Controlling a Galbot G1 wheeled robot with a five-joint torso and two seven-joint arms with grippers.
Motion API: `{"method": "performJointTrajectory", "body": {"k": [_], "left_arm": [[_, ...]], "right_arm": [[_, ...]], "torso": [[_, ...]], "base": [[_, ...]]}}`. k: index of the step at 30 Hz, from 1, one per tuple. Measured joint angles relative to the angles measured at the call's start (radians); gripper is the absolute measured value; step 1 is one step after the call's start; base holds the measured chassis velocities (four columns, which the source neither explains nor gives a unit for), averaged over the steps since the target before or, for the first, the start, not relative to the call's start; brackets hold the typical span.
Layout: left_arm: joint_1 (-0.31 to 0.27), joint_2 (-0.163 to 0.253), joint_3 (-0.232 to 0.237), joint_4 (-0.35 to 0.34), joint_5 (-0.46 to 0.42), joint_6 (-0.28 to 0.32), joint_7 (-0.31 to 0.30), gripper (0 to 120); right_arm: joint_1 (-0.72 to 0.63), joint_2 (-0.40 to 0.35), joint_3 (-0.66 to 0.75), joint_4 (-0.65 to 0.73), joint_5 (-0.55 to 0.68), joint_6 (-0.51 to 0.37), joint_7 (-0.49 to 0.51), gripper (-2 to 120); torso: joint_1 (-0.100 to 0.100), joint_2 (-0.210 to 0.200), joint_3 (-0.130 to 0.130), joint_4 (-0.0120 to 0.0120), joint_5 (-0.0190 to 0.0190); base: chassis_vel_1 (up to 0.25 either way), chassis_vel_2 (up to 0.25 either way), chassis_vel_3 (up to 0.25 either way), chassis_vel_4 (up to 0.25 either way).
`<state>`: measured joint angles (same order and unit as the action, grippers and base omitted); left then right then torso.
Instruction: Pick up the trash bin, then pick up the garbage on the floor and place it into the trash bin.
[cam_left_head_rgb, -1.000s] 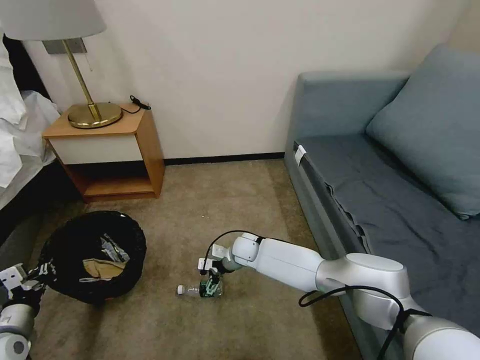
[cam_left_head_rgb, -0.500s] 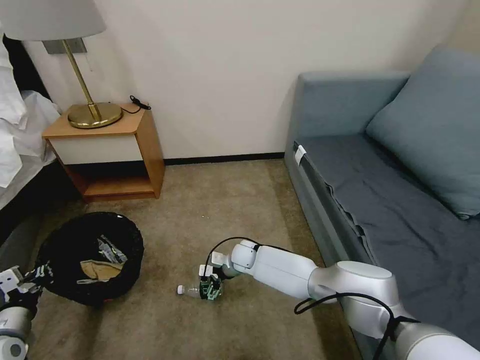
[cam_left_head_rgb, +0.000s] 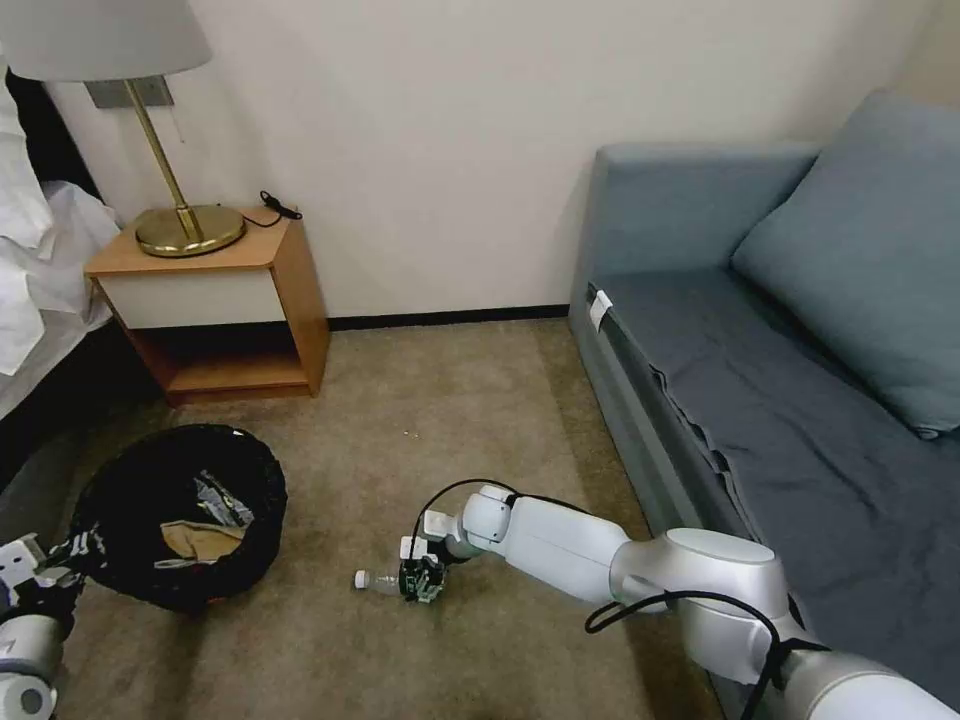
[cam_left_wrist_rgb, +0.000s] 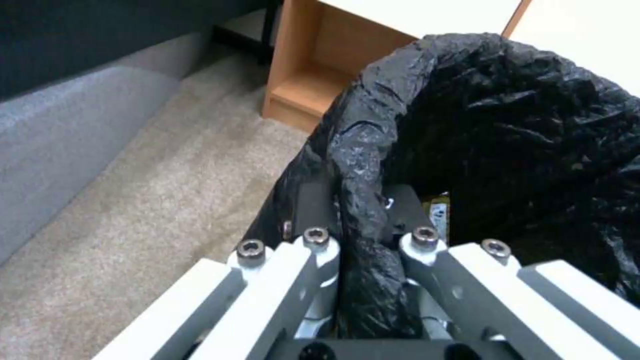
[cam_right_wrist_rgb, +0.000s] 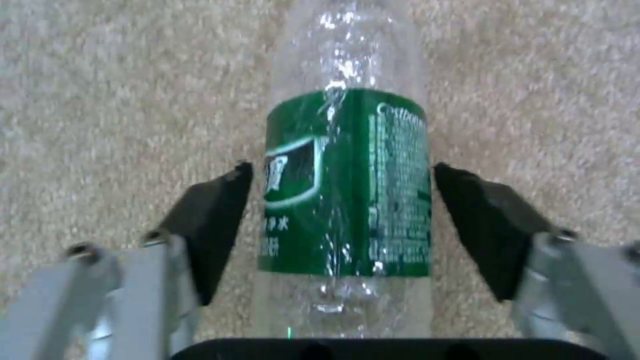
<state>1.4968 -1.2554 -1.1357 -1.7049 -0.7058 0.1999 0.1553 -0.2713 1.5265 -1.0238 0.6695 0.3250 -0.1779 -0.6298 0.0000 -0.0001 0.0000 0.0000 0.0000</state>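
Observation:
The trash bin (cam_left_head_rgb: 180, 515), lined with a crinkly black bag, hangs at the left with my left gripper (cam_left_head_rgb: 70, 555) shut on its near rim (cam_left_wrist_rgb: 360, 165). Inside it lie a tan cardboard piece (cam_left_head_rgb: 200, 540) and a silvery wrapper (cam_left_head_rgb: 222, 498). A clear bottle with a green label (cam_left_head_rgb: 385, 580) lies on the carpet. My right gripper (cam_left_head_rgb: 422, 582) is down over the bottle (cam_right_wrist_rgb: 347, 180), open, with one black pad (cam_right_wrist_rgb: 213, 220) on each side of the label and small gaps between pads and bottle.
A wooden nightstand (cam_left_head_rgb: 220, 300) with a brass lamp (cam_left_head_rgb: 185, 225) stands by the far wall on the left. A blue-grey sofa (cam_left_head_rgb: 760, 380) runs along the right. A bed edge (cam_left_head_rgb: 40, 290) is at the far left. Open carpet (cam_left_head_rgb: 440, 420) lies between them.
My right gripper has sunk lower over the bottle's label. The bin in my left gripper has shifted slightly left and down.

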Motion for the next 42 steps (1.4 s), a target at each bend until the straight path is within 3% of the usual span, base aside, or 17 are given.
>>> {"method": "performJointTrajectory", "body": {"k": [5, 7, 16, 25, 33, 42], "left_arm": [[-0.004, -0.001, 0.003, 0.002, 0.0, 0.0, 0.0, 5], [-0.006, 0.0, 0.003, 0.002, 0.0, 0.0, 0.0, 5], [-0.005, -0.001, 0.005, 0.002, -0.002, 0.0, 0.0, 5], [-0.003, -0.007, 0.015, -0.006, -0.002, 0.002, -0.001, 5], [-0.003, 0.0, 0.028, -0.015, -0.002, 0.005, -0.002, 5], [-0.005, -0.003, 0.069, -0.023, 0.016, 0.006, -0.003, 5]], "right_arm": [[-0.002, 0.0, 0.003, -0.005, -0.002, 0.001, -0.001, 54], [-0.002, -0.001, 0.003, -0.005, -0.001, 0.001, -0.001, 41], [-0.001, -0.008, 0.012, -0.004, 0.0, 0.0, 0.001, 19], [0.026, -0.052, 0.056, 0.035, 0.014, -0.007, 0.012, 16], [0.07, -0.122, 0.236, 0.072, 0.012, -0.01, 0.023, 16], [0.115, -0.18, 0.432, 0.222, 0.152, -0.015, 0.118, 16]], "torso": [[0.0, 0.0, 0.0, 0.0, 0.0], [0.0, 0.0, 0.0, 0.0, 0.0], [0.0, 0.0, 0.0, 0.0, 0.0001], [0.0, 0.0, 0.0, 0.0, 0.0001], [0.0, 0.0, 0.0, 0.0, 0.0002], [0.0, 0.0, 0.0, 0.0, 0.0002]], "base": [[0.0, 0.0, 0.0, 0.0], [0.0, 0.0, 0.0, 0.0], [0.0, 0.0, 0.0, 0.0], [0.0, 0.0, 0.0, 0.0], [0.0, 0.0, 0.0, 0.0], [0.0, 0.0, 0.0, 0.0]]}}
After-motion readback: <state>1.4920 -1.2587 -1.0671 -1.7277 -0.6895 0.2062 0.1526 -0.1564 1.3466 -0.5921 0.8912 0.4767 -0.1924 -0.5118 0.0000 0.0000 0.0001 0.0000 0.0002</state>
